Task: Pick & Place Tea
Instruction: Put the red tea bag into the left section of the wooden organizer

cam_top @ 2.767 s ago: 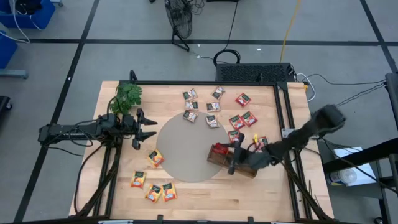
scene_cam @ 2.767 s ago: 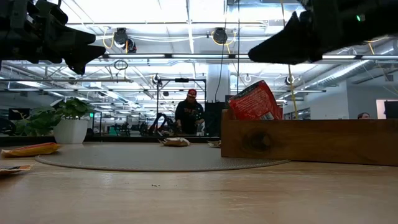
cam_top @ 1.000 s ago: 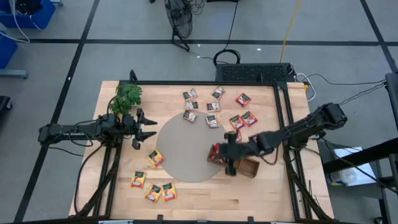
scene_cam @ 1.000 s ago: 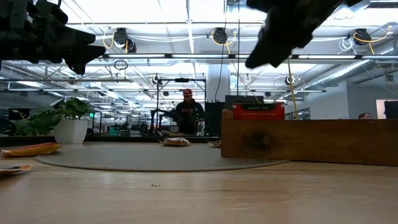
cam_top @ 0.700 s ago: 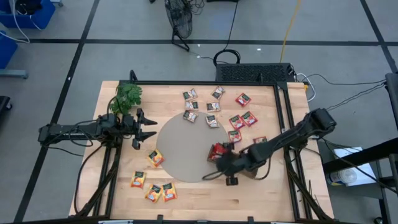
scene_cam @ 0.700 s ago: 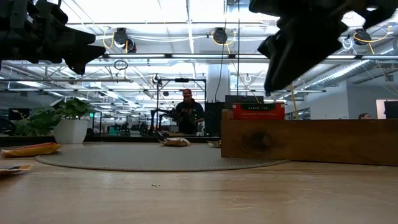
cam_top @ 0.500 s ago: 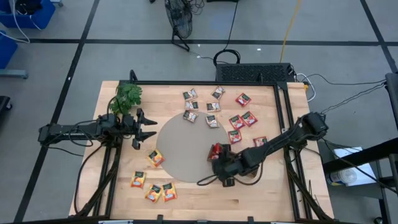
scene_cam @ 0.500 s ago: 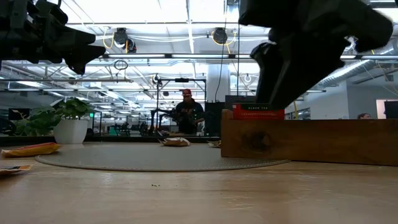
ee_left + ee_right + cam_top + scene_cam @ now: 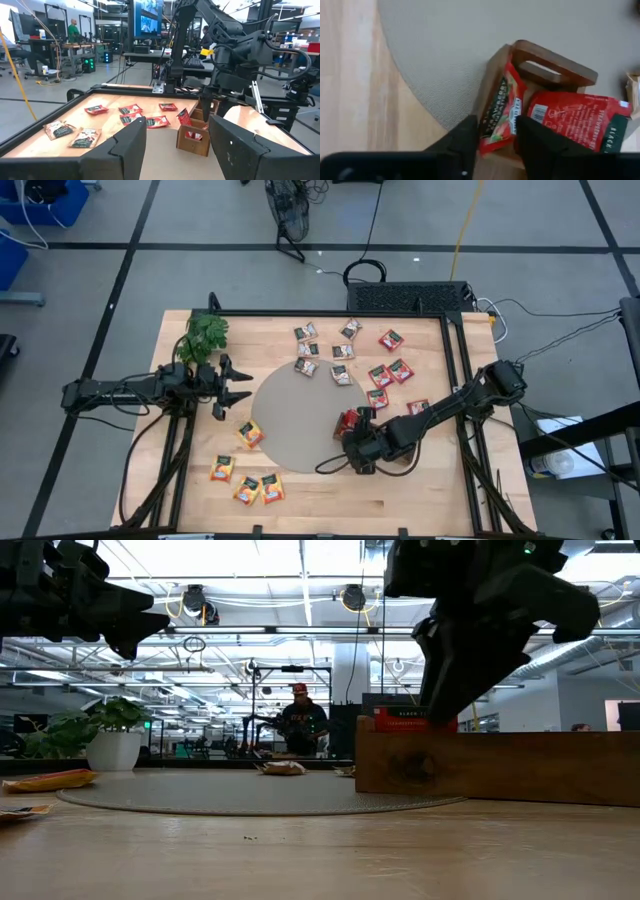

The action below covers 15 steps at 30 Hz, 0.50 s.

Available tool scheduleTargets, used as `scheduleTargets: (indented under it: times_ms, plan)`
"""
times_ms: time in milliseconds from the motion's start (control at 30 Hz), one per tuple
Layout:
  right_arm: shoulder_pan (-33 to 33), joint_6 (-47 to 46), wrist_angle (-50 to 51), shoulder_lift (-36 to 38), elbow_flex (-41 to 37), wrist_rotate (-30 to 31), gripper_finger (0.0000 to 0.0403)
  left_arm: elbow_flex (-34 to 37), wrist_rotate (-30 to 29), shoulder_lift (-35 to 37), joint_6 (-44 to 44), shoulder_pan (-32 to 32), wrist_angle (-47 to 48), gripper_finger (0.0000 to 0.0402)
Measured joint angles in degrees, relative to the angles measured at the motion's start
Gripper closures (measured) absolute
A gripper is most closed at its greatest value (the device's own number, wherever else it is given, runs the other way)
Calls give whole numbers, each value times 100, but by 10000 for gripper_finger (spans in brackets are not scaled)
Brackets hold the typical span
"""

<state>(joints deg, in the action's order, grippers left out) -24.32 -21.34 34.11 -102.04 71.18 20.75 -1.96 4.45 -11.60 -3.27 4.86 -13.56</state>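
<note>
My right gripper (image 9: 492, 137) pinches a red tea sachet (image 9: 498, 116) on edge, because only an upright sachet slots into the end compartment of the wooden tray (image 9: 395, 452) at the grey mat's (image 9: 295, 420) rim; another red sachet (image 9: 577, 120) leans beside it. A moment ago I hovered higher, now I'm down over the tray. My left gripper (image 9: 238, 386) waits spread open, well apart.

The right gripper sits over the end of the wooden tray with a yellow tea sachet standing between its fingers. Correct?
Not quite: the sachet is red, not yellow. The right wrist view shows the red tea sachet standing on edge in the end compartment of the wooden tray, between the fingers of the right gripper. The rest holds; the high view puts that gripper over the tray's end.
</note>
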Motion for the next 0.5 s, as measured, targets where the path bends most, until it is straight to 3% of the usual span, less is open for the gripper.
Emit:
scheduleTargets:
  times_ms: [200,500]
  plan:
    - [-2,-35,41,0,-2,-2,392,0,0,0,0,0,0,188]
    - [6,-520,35,166,-4,192,402,2,0,-2,0,-2,2,188]
